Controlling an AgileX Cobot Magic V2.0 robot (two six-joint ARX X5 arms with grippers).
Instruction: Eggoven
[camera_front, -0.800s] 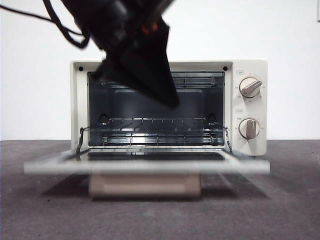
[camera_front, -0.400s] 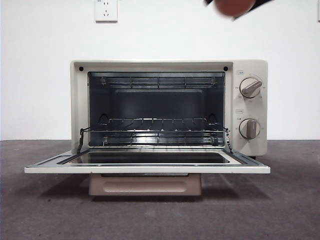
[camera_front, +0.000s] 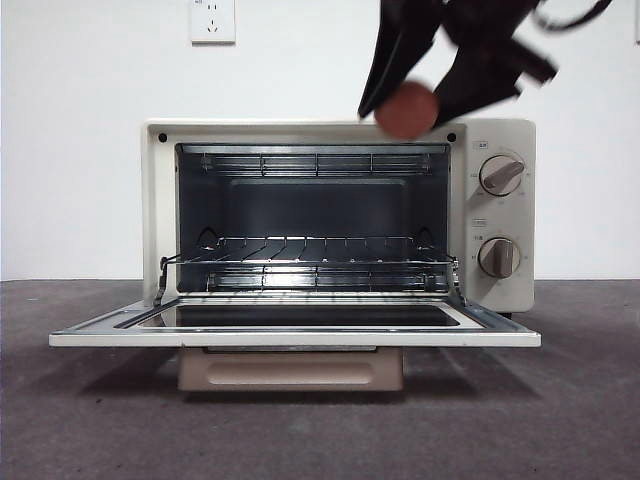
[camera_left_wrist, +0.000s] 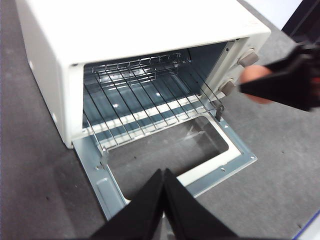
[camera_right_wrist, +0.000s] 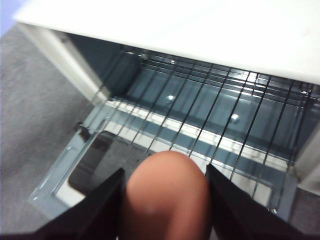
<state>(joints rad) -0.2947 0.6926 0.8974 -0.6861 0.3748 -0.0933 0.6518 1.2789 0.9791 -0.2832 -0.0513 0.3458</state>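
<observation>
the right gripper (camera_front: 410, 95) has dropped from the top edge to just above the oven (camera_front: 338, 215), jaws clamped on the egg (camera_front: 407, 110). it should lower in front, then ease level onto the rack (camera_front: 310, 262). the left gripper (camera_left_wrist: 164, 192) waits pressed together.

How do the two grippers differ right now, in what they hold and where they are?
The right gripper is shut on the egg; the left gripper is shut and holds nothing. The right gripper hangs above the oven near its top right corner, seen from the front; the left gripper hovers out in front of the open door, not touching it. Both have black fingers and face the oven's open cavity.
</observation>
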